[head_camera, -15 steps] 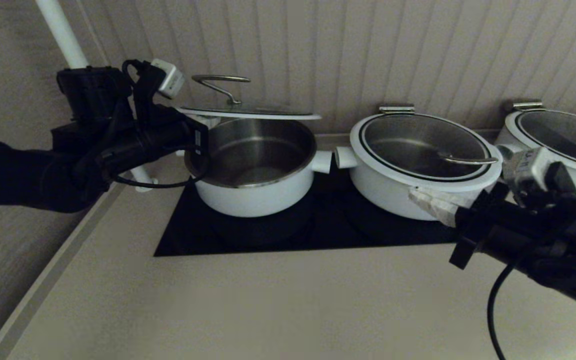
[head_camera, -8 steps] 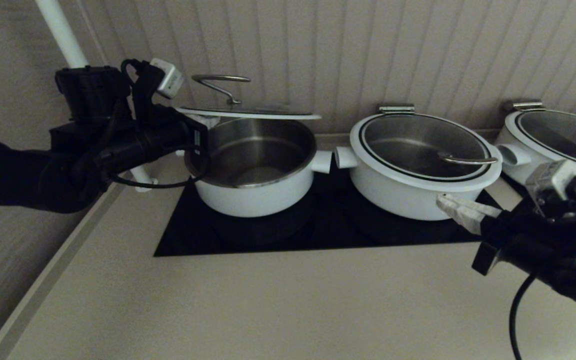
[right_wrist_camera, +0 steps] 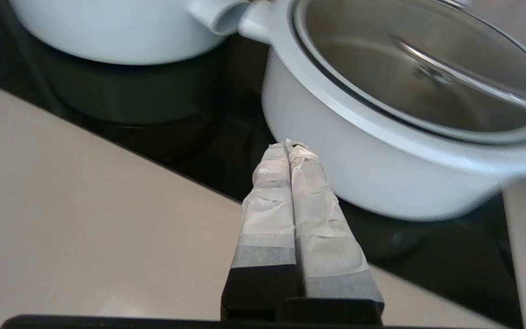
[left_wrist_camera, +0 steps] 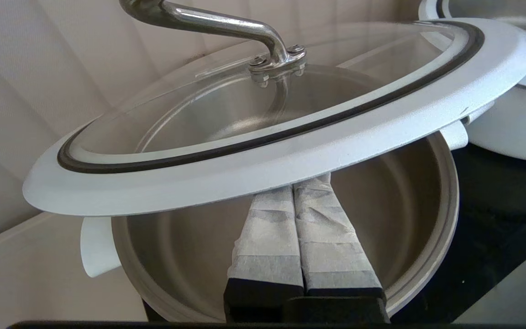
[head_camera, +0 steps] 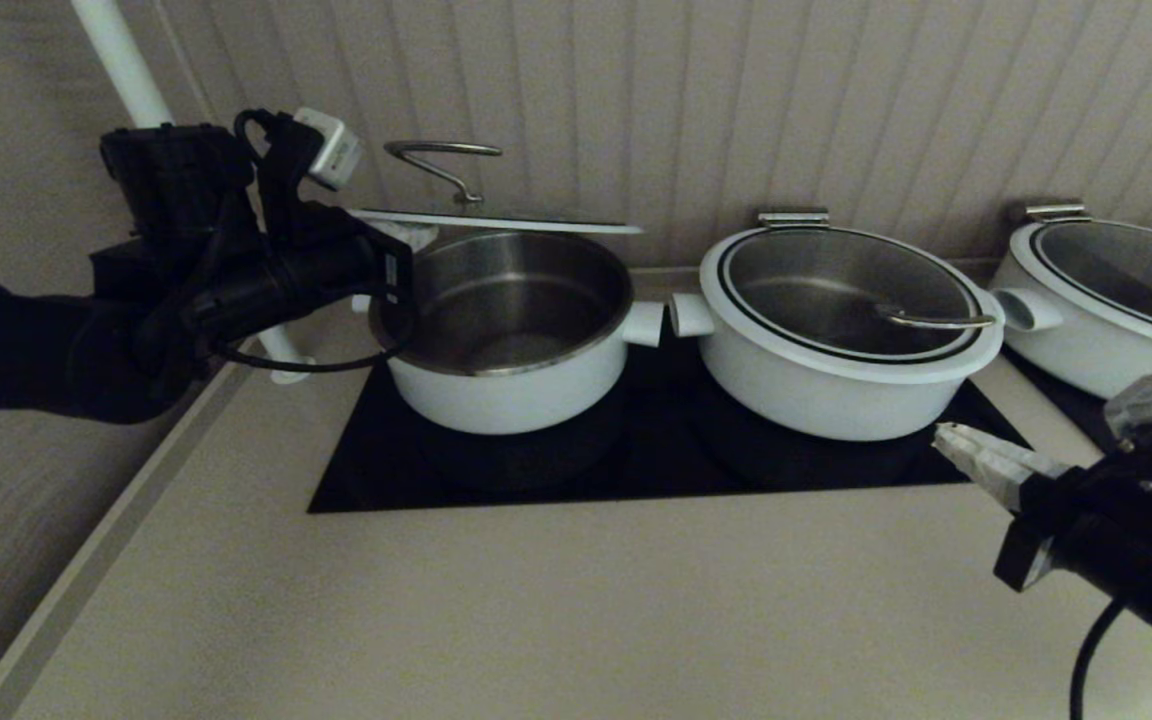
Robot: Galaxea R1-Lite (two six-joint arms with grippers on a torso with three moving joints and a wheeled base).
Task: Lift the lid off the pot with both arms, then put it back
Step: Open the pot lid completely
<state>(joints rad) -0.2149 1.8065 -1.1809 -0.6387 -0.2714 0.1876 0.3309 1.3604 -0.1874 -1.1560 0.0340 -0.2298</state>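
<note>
The lid (head_camera: 496, 221) hangs clear of the pot (head_camera: 508, 335), raised above the steel rim with open air between them, its loop handle (head_camera: 439, 160) standing at 12 o'clock over the glass. From the head view the left gripper (head_camera: 406, 236) meets the lid's edge at about 9 o'clock, but the contact itself is lost behind the black arm and its cables. The left wrist view fills that in — the lid (left_wrist_camera: 281, 119) lies tilted across the taped fingers (left_wrist_camera: 270, 233), which are pressed together with no gap and pass beneath the white rim; their tips are hidden under it, so the rim rests on top of the closed claw and nothing sits between the two fingers. Below them that view looks straight into the pot (left_wrist_camera: 404, 237), empty steel inside, with a white stub handle (left_wrist_camera: 96, 246) poking out under the lid's rim. The pot sits on the black cooktop (head_camera: 636, 470), its stub handle at 3 o'clock just beside the stub of a wider pot (head_camera: 836, 340) that has its own lid on. The right gripper (head_camera: 956, 445) hovers low at about 4 o'clock from that wider pot, well apart from the lid. The right wrist view shows what the head view cannot — its taped fingers (right_wrist_camera: 290, 214) shut tight on nothing, above the counter (right_wrist_camera: 85, 219) at the cooktop's edge.
</note>
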